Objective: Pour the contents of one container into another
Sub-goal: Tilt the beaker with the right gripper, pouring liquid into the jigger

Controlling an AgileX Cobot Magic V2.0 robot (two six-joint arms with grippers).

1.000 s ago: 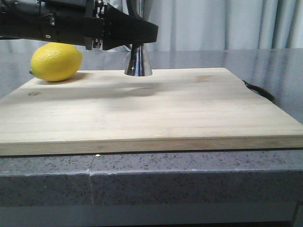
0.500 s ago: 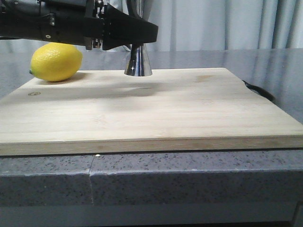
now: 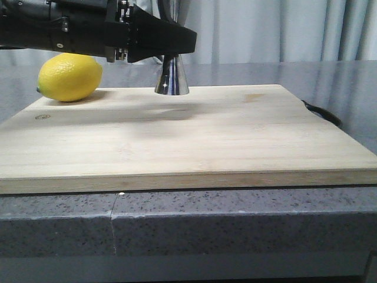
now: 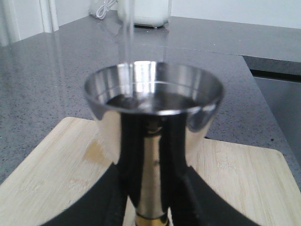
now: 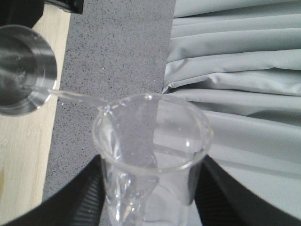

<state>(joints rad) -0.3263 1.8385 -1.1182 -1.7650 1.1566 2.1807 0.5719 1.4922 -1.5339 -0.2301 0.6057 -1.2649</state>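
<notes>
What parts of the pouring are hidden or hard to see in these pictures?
- Front view: the beaker and right arm are not in it; the left pincer covers the jigger's waist, and the frame's edge cuts off its cup.
- Left wrist view: the jigger's base is cut off below; the stream is blurry.
- Right wrist view: the beaker's bottom is cut off, so how much is left is unclear.

left arm (image 3: 53, 26): matte black housing, boxy, small silver screws and a pale connector block near the wrist. left end effector (image 3: 177, 41): black, tapers to a blunt wedge. right end effector (image 5: 153, 197): two black fingers (image 5: 77, 197) with ribbed, rubbery-looking pads.
</notes>
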